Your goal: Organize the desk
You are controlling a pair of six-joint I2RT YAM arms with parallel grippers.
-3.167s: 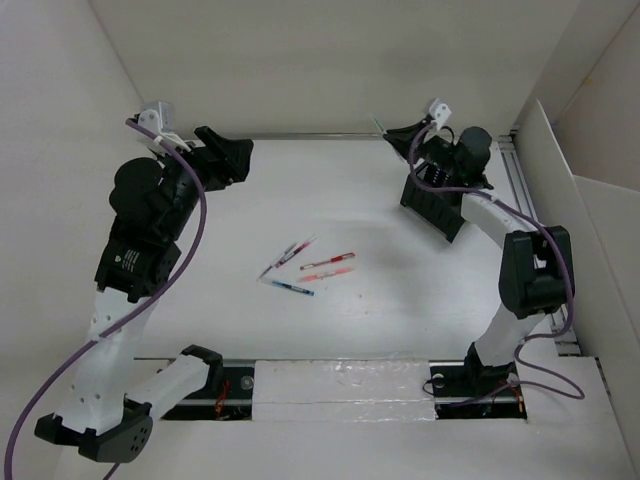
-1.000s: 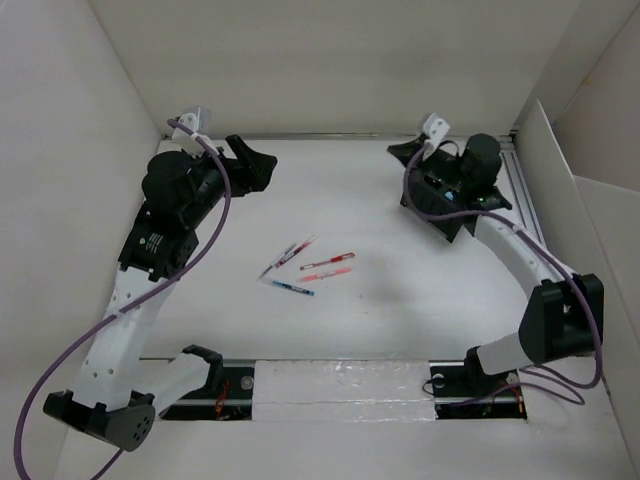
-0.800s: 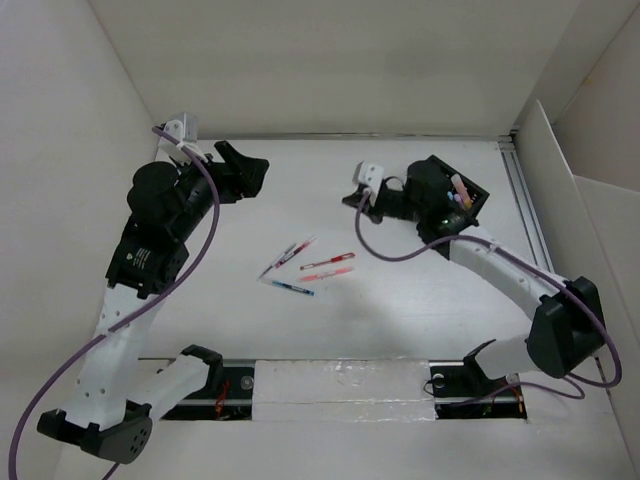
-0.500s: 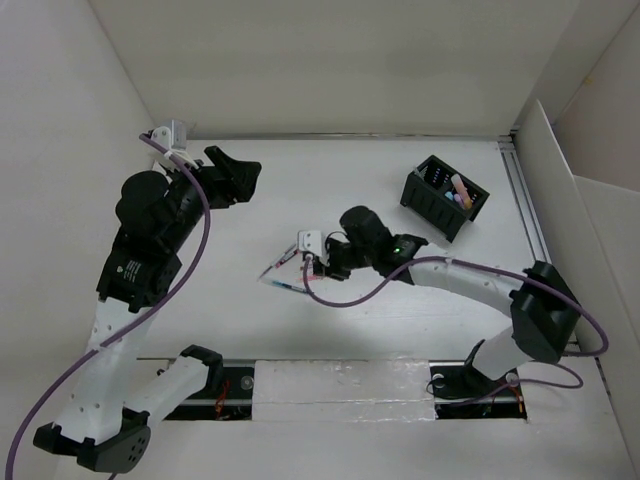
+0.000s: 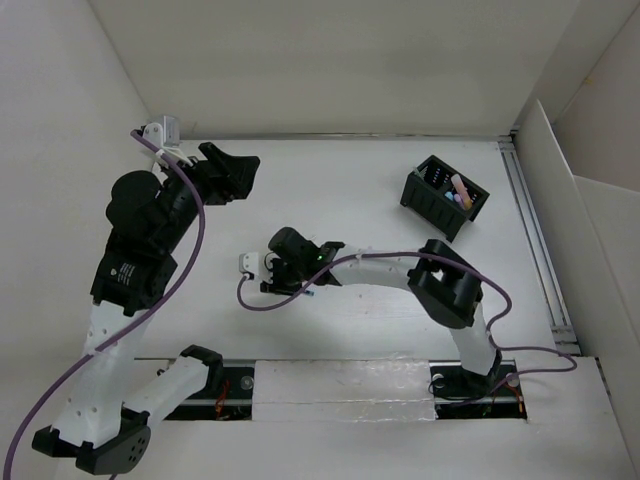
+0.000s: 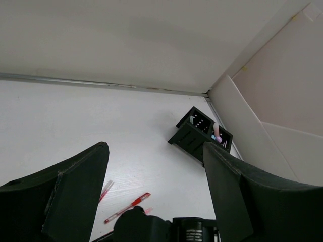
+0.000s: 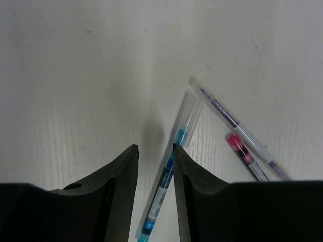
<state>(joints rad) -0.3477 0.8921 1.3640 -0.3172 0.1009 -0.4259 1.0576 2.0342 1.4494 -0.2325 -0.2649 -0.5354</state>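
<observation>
On the white desk (image 5: pixel 370 215), my right gripper (image 5: pixel 288 280) has reached across to the loose pens in the middle and hides most of them from above. In the right wrist view the right gripper (image 7: pixel 154 147) stands partly open just above the desk. A blue pen (image 7: pixel 169 171) lies flat between its fingers, close against the right finger (image 7: pixel 189 176). A clear purple-ink pen (image 7: pixel 237 128) and a pink pen (image 7: pixel 245 156) lie to the right. My left gripper (image 5: pixel 232 170) hangs open and empty at the back left. From it I see a red pen (image 6: pixel 126 207).
A black slotted organizer (image 5: pixel 445 195) stands at the back right with a pink item in it; the organizer (image 6: pixel 202 136) also shows in the left wrist view. White panel walls border the desk. A metal rail (image 5: pixel 535 240) runs along the right edge.
The right arm swung from the organizer at the back right over to the pens in the middle, and its jaws opened around the blue pen. The left arm shifted only slightly.
</observation>
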